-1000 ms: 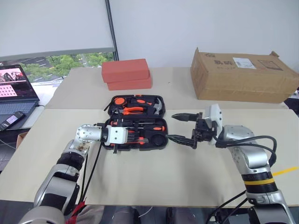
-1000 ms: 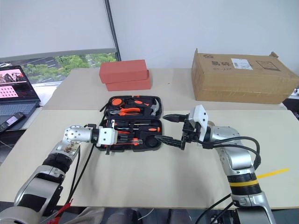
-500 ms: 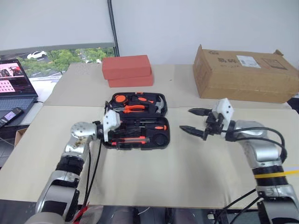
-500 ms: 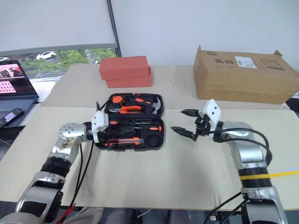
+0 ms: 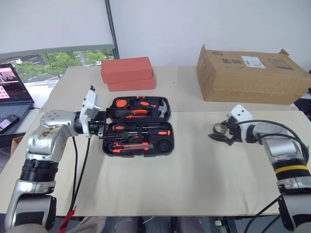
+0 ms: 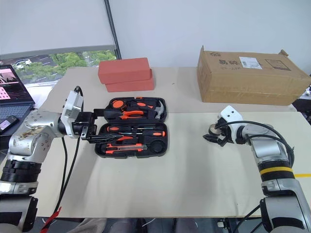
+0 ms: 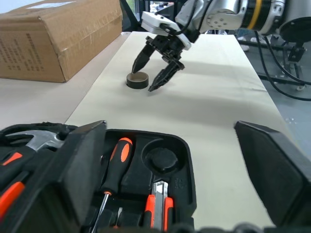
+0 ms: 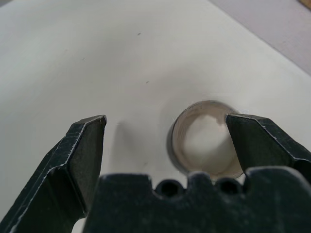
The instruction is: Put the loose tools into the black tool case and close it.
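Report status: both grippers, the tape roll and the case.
Left gripper open beside open tool case. Right gripper open, straddling tape roll on table, not gripped. Round recess empty. Nothing in the way.

Cardboard box (image 5: 252,75) top: dark printed characters near its left end, too small to read.
White label (image 5: 247,61): fine print and a barcode-like patch on the box top, illegible.
Laptop screen (image 5: 12,83): pink graphics, no readable words.

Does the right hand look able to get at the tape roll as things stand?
Probably yes. The right hand is open and hovers right at the tape roll, which lies alone on the bare table; one finger already overlaps its rim.
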Motion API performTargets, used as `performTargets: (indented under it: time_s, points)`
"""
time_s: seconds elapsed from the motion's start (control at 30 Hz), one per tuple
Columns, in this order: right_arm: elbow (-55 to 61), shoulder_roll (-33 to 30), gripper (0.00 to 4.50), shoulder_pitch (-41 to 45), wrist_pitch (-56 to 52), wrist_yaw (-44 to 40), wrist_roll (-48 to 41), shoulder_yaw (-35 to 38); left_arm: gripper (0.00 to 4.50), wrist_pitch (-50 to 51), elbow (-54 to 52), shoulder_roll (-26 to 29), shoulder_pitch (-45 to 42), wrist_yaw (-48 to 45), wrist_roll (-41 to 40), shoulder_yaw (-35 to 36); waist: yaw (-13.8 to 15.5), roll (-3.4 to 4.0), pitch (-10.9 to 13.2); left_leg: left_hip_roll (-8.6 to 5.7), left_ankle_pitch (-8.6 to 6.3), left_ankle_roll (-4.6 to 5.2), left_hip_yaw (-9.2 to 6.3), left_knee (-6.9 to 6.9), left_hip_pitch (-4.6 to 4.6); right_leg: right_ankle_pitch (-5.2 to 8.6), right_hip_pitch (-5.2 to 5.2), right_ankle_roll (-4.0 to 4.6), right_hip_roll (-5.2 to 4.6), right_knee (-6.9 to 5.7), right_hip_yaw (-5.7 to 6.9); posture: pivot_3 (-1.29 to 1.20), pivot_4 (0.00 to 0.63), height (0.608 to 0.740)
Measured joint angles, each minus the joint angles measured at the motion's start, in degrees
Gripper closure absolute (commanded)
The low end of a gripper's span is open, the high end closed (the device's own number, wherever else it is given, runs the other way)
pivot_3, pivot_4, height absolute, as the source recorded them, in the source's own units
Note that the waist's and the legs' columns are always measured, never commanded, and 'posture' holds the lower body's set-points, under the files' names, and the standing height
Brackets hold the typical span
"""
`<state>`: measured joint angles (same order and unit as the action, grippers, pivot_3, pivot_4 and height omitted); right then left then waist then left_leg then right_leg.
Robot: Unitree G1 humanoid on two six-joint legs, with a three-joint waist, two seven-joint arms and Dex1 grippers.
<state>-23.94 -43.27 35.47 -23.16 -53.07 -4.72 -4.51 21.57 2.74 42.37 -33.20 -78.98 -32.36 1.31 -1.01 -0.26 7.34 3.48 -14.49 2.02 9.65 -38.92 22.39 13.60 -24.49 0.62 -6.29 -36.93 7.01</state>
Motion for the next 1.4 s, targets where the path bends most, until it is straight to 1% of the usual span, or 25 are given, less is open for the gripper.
performTargets:
  time_s: [0.03,0.1,0.23,0.3,0.33,0.37,0.4,0.53,0.63,0.7,0.83,0.9,1.03,1.23,1.4]
  points:
    - [-0.29,0.24,0.68,0.15,0.0,-0.02,0.04,-0.03,0.0,0.04,-0.29,0.15,0.11,0.0,0.0,0.0,0.01,0.0,0.0,0.0,0.0,0.0,0.0,0.0,0.0,0.0,0.0,0.0,0.0,0.0,0.0,0.0,0.15,0.711]
    - [-1.11,0.76,1.33,0.36,-0.04,0.02,0.24,-0.48,0.0,0.1,-0.92,0.43,0.52,0.1,0.02,0.04,0.02,0.0,0.0,-0.01,0.0,0.0,0.01,-0.01,0.01,-0.04,0.0,0.06,-0.02,0.01,0.0,0.0,0.15,0.711]
    - [-3.26,1.34,2.85,0.78,-0.12,0.64,1.27,-0.86,0.0,0.51,-1.96,0.71,1.48,0.57,0.01,0.15,0.07,0.0,0.01,-0.02,0.0,0.01,0.02,0.0,0.01,-0.14,0.0,0.24,-0.02,0.02,0.0,0.0,0.15,0.711]
    - [-3.98,1.54,3.42,1.48,-0.14,0.95,1.42,-0.86,0.0,0.6,-1.96,0.79,1.63,0.67,0.01,0.15,0.07,0.0,0.01,-0.02,0.0,0.0,0.02,-0.01,0.01,-0.14,0.0,0.23,-0.02,0.01,0.0,0.0,0.15,0.711]
    - [-4.48,1.61,3.85,1.93,-0.14,1.03,1.5,-0.86,0.0,0.6,-1.98,0.81,1.63,0.67,0.01,0.15,0.04,0.0,0.01,-0.02,0.0,0.0,0.02,-0.01,0.01,-0.13,0.0,0.23,-0.01,0.01,0.0,0.0,0.15,0.711]
    - [-4.84,1.62,4.09,2.17,-0.13,1.1,1.59,-0.85,0.0,0.6,-1.98,0.84,1.63,0.67,0.01,0.15,0.03,0.0,0.01,-0.02,0.0,0.0,0.02,0.0,0.01,-0.13,0.0,0.23,-0.01,0.01,0.0,0.0,0.15,0.711]
    - [-5.12,1.65,4.42,2.26,-0.06,1.25,1.66,-0.84,0.0,0.61,-1.98,0.93,1.63,0.67,0.01,0.15,0.04,0.0,0.01,-0.02,0.0,0.0,0.02,0.0,0.01,-0.13,0.0,0.23,-0.01,0.01,0.0,0.0,0.15,0.711]
    - [-4.89,1.81,4.47,2.48,0.18,1.21,1.51,-0.82,0.0,0.62,-2.0,1.54,1.74,0.61,0.01,0.19,0.01,0.01,0.01,-0.02,0.0,0.0,0.02,-0.01,0.01,-0.13,0.0,0.23,-0.02,0.01,-0.01,0.0,0.15,0.711]
    - [-0.46,1.79,4.47,2.56,-0.04,-0.42,0.96,-0.75,0.0,0.62,-2.04,2.48,2.48,0.58,0.03,0.82,-0.18,0.02,0.02,0.0,0.0,-0.01,0.02,0.0,0.01,-0.13,-0.03,0.23,-0.01,-0.01,-0.03,0.0,0.15,0.711]
    - [4.1,1.91,4.47,2.56,-1.61,-1.85,-0.62,-0.74,0.0,0.61,-2.28,2.81,3.39,0.68,0.02,1.55,-0.25,0.02,0.02,0.0,0.0,-0.01,0.02,0.01,0.0,-0.13,-0.03,0.24,-0.01,-0.02,-0.04,0.0,0.15,0.711]
    - [19.09,3.75,4.47,2.4,-6.83,-6.66,-5.78,-2.2,0.0,0.62,-3.55,3.44,7.12,1.34,0.02,2.99,-0.36,0.02,0.03,0.05,-0.03,-0.05,0.0,0.01,0.0,-0.12,-0.04,0.27,0.01,-0.03,-0.04,0.0,0.15,0.711]
    - [25.8,4.79,4.47,1.97,-9.84,-8.61,-8.22,-4.35,0.0,0.6,-4.37,3.69,8.72,1.93,0.02,4.0,0.0,-0.01,0.05,0.05,-0.07,-0.01,-0.01,0.0,0.02,-0.12,-0.04,0.28,-0.01,-0.01,0.0,0.0,0.15,0.711]
    - [33.78,6.13,4.47,1.21,-14.61,-10.55,-10.57,-9.26,0.0,0.6,-5.01,4.83,11.47,3.3,0.18,6.22,0.37,-0.02,0.05,0.03,-0.18,0.07,-0.02,-0.01,0.05,-0.19,-0.04,0.4,-0.07,0.02,0.04,0.0,0.15,0.711]
    - [34.91,6.45,4.47,-0.52,-14.95,-9.87,-8.82,-14.8,0.0,0.6,-6.55,4.83,13.46,5.69,0.24,7.67,0.57,-0.14,0.1,-0.02,-0.21,0.12,-0.03,-0.02,0.09,-0.2,-0.05,0.42,-0.11,0.04,0.08,0.0,0.15,0.711]
    - [34.53,7.58,4.47,-0.48,-14.07,-8.05,-7.18,-15.35,0.0,0.6,-7.2,4.82,13.75,6.47,0.21,8.13,0.22,-0.14,0.1,-0.01,-0.19,0.07,-0.03,-0.01,0.07,-0.2,-0.06,0.43,-0.07,0.02,0.07,0.0,0.15,0.711]
